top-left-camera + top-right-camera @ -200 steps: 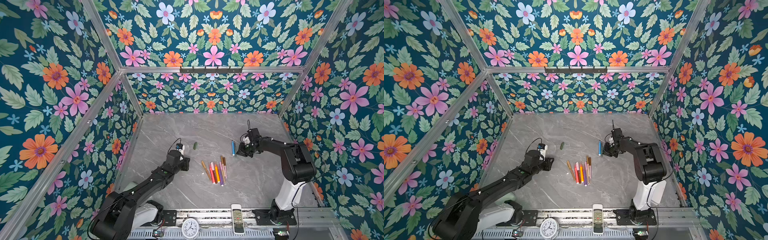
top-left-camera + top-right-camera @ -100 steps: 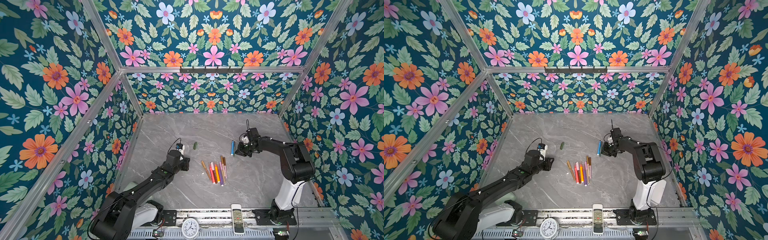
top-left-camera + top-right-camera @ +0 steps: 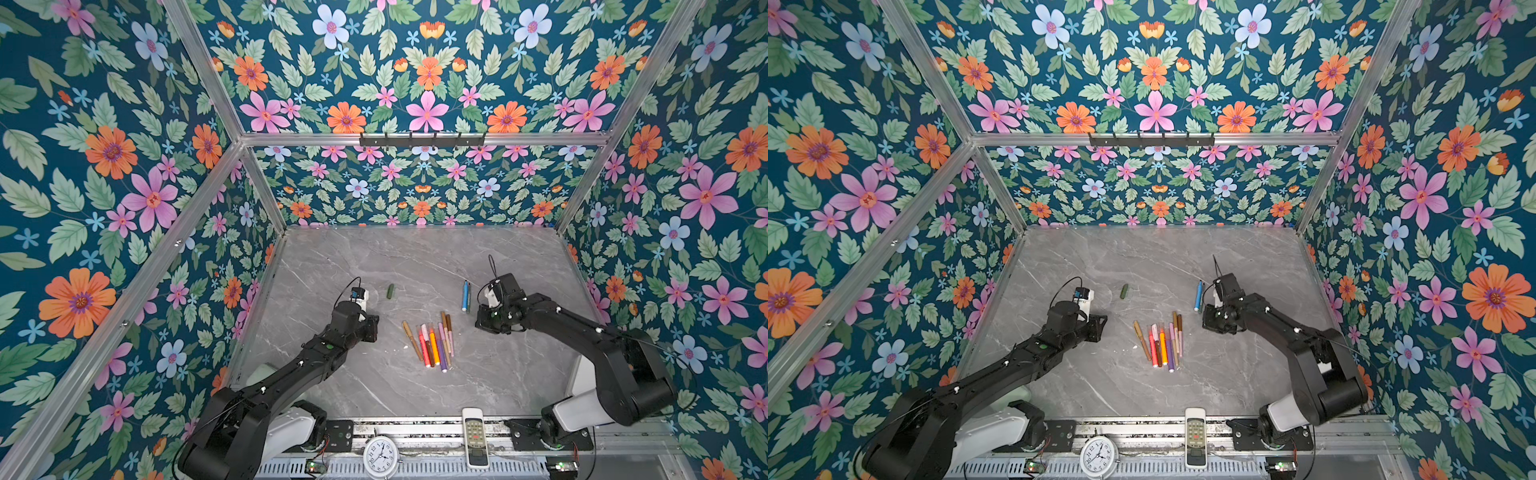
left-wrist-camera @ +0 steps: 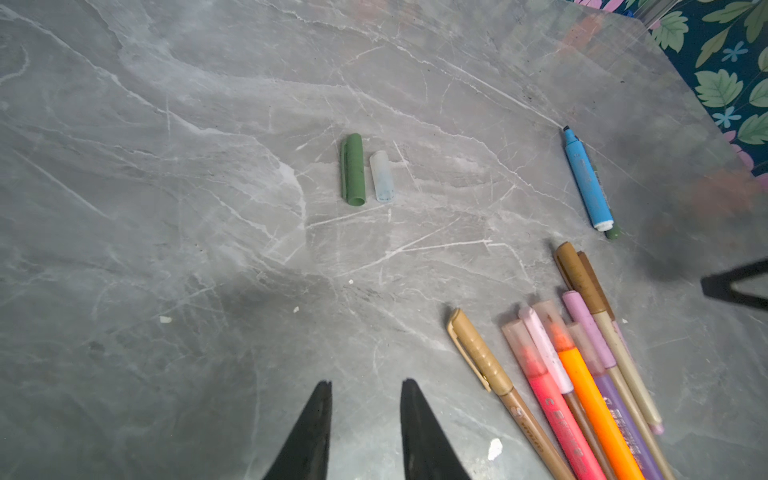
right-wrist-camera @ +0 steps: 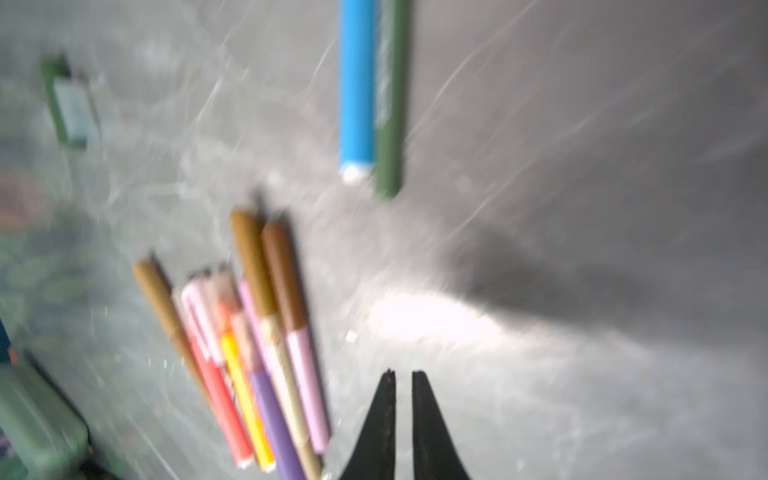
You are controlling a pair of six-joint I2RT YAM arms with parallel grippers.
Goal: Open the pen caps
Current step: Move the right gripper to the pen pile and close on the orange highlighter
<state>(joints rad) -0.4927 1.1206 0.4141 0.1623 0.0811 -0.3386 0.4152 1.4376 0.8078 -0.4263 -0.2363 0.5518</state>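
We list one grey marbled table (image 3: 374,386). On it we count a cluster of capped pens (image 3: 434,347) near the middle and a blue pen (image 3: 465,296) touching a green pen (image 5: 390,104) farther back. Well apart from these, a green cap (image 3: 390,291) lies just beside a translucent cap (image 4: 381,176).

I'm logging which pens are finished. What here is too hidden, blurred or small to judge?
Right wrist view: motion blur smears the bundle of capped felt-tip pens; cap seams unreadable.
Left wrist view: the uncapped blue marker hides most of the thin green pen.
Both top views: the translucent plastic cap beside the green plastic cap is too small to make out.
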